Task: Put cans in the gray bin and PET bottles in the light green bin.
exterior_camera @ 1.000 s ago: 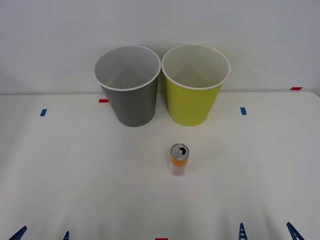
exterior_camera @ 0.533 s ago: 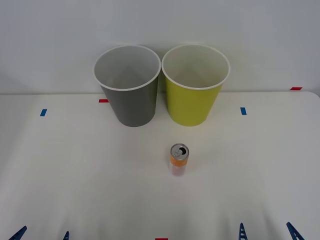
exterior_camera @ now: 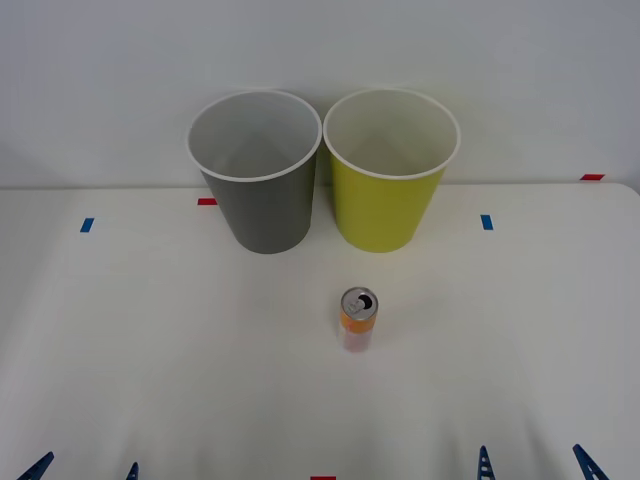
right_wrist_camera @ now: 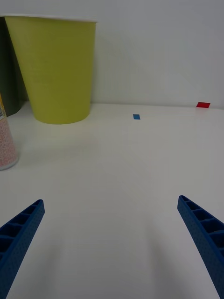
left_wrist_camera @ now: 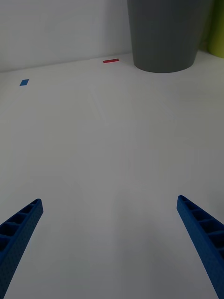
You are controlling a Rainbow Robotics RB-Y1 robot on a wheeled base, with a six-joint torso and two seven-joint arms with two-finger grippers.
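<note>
Bins, two: gray bin (exterior_camera: 257, 175), light green bin (exterior_camera: 388, 172); one can (exterior_camera: 357, 319).

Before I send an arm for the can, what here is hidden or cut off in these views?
- Gray bin and light green bin: floors hidden by their own walls, front view.
- Can: cut by the frame edge in the right wrist view; label print too small in the front view.
- Left gripper and right gripper: open, just the fingertips inside the front view's bottom edge.
- Table: its near edge lies outside the front view.
</note>
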